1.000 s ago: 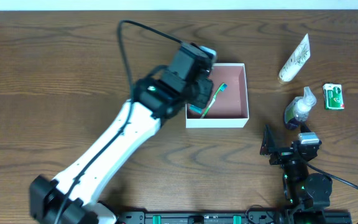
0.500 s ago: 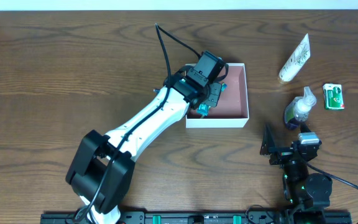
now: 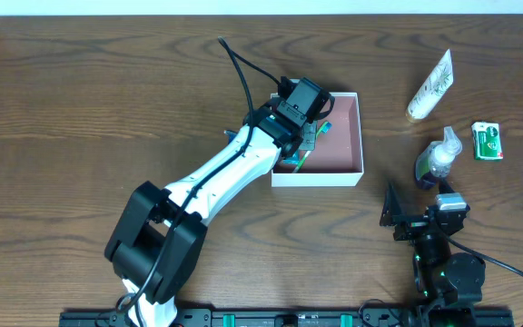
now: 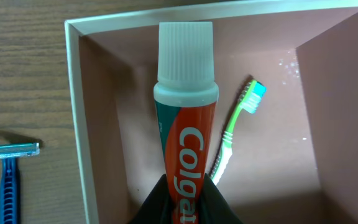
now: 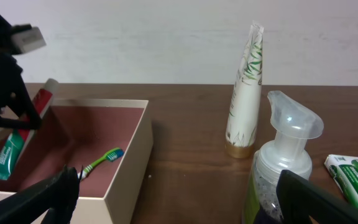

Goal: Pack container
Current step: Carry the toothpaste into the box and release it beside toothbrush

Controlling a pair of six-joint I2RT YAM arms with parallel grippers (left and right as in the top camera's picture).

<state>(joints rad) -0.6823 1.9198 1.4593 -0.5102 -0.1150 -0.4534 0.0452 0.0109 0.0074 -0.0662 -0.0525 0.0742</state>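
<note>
**Toothpaste held over the container**

My left fingers [image 4: 185, 202] are pinching a toothpaste tube [image 4: 185, 124], red and green with a white cap. The tube is tilted, with the cap end higher, inside the left part of the container [image 3: 320, 178]. I cannot tell if the lower end touches the pink floor.

The container lies on the table [image 3: 80, 109] toward the far edge, a little to the right of the middle. A green toothbrush [image 4: 238, 134] with a blue tip lies flat on the floor of the container, just beside the tube. Outside the left wall of the container, a blue razor [image 4: 8, 168] lies on the table.

My right fingers [image 5: 179, 180] are spread wide and hold nothing. They hang over the table near the near edge, on the right side, and face the far edge.

A white tube [image 5: 244, 93] with a leaf print is near the far right corner. A clear pump bottle [image 5: 288, 168] stands toward the right edge, apart from the container. A small green packet [image 5: 353, 177] lies just beside the bottle, closer to the right edge.
</note>
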